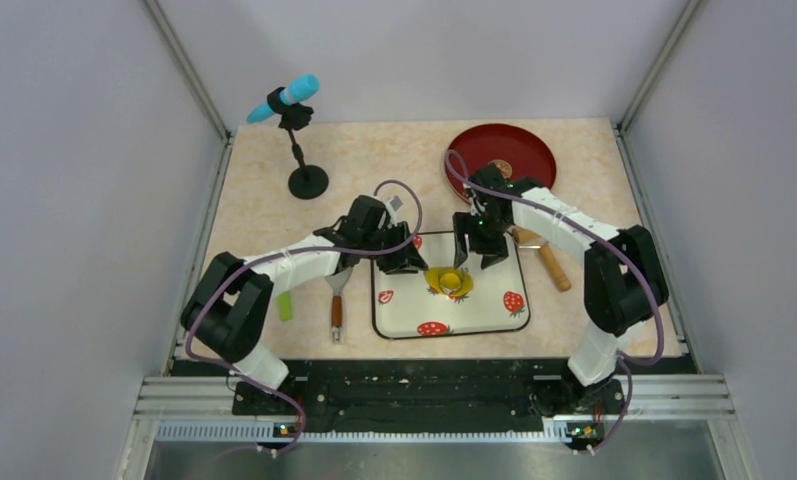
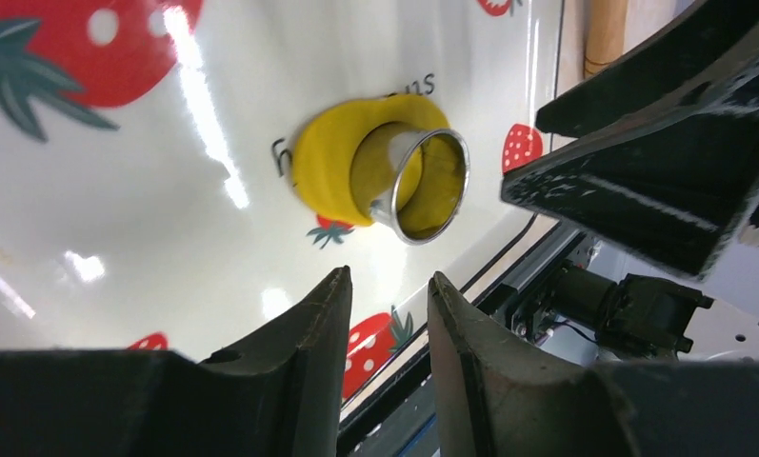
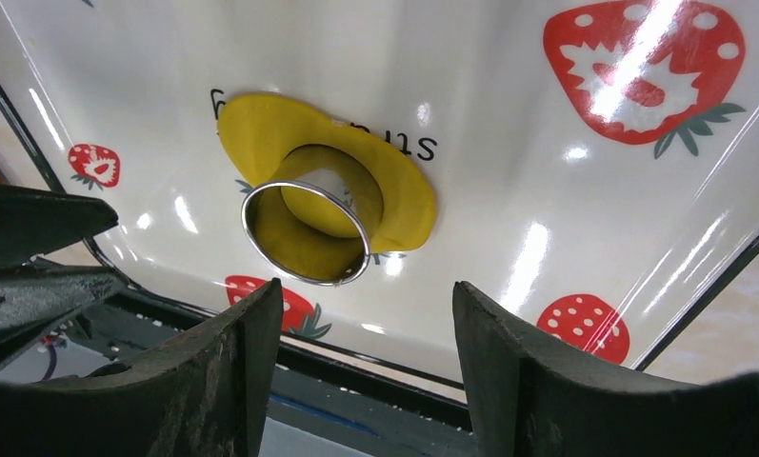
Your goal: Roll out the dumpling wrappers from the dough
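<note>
1. Nearest the front edge of the beige marbled desk [image 1: 394, 150], a small light-green oblong piece [image 1: 285, 305] and a metal-bladed scraper with a brown wooden handle [image 1: 336, 312] are seen lying side by side, left of the tray.
2. A glossy white rectangular tray with red strawberry prints and a dark rim [image 1: 479, 318] [image 2: 118, 209] [image 3: 509, 143] is set on the desk just right of the scraper.
3. The bright yellow flattened patch of dough [image 1: 436, 276] [image 2: 323, 162] [image 3: 261, 129] is found lying flat on the tray, near its middle.
4. A small shiny metal ring [image 1: 452, 283] [image 2: 423, 186] [image 3: 304, 233] is stood on the dough; yellow is seen inside it and spread around it.
5. The left claw [image 1: 404, 262] [image 2: 389, 276] is held just left of the dough, its fingers parted by a narrow gap, with nothing gripped.
6. The right claw [image 1: 479, 255] [image 3: 366, 286] is held just beyond the ring and clear of it, its fingers spread wide and empty.
7. A tan wooden roller [image 1: 552, 265] [image 2: 606, 33] is laid on the desk beside the tray's far right corner, partly covered by the right arm [image 1: 574, 235].
8. Farther back, a round dark-red plate [image 1: 514, 150] is placed at the far right.
9. A blue microphone on a black stand [image 1: 286, 98] is stood at the far left.
</note>
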`<state>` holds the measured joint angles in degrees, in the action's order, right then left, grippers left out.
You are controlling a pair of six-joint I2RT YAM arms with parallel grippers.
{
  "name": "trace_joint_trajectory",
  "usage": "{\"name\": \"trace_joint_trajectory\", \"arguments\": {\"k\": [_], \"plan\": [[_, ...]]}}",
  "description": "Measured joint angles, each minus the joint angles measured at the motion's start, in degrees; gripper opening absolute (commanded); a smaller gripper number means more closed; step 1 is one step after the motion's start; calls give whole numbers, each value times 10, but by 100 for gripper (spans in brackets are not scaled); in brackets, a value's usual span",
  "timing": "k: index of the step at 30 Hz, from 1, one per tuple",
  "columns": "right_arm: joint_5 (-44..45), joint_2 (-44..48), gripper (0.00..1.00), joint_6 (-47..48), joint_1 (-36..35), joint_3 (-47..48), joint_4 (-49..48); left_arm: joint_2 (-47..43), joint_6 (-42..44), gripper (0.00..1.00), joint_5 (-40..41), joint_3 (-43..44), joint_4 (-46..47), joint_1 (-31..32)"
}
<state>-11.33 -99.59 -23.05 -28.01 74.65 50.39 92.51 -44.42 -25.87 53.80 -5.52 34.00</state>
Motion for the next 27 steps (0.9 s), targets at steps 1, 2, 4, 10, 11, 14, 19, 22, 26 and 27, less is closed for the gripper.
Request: {"name": "trace_joint_trajectory", "arguments": {"k": [1, 2, 4, 10, 11, 14, 19, 22, 26, 27], "plan": [[-5, 1, 64, 0, 2, 0, -1, -5, -1, 40, -1, -9, 0, -5], [-12, 3, 63, 0, 5, -4, -6, -12, -3, 40, -2, -19, 0, -10], [-27, 12, 63, -1, 17, -20, -19, -29, -5, 40, -5, -40, 3, -23], [-75, 60, 64, -1, 83, -92, -47, -97, 0, 40, -20, -121, 6, -91], [-82, 68, 64, -1, 94, -104, -51, -110, 2, 40, -25, -136, 5, -107], [-99, 81, 65, -1, 119, -133, -65, -151, 12, 41, -33, -180, -6, -159], [-124, 83, 80, -9, 129, -177, -91, -180, 29, 41, -33, -213, -33, -207], [-136, 82, 68, -14, 129, -191, -103, -174, 37, 41, -35, -222, -38, -211], [-146, 68, 52, -23, 129, -195, -125, -148, 40, 38, -41, -231, -31, -212], [-149, 61, 51, -26, 129, -195, -130, -142, 40, 37, -44, -234, -26, -212]]}}
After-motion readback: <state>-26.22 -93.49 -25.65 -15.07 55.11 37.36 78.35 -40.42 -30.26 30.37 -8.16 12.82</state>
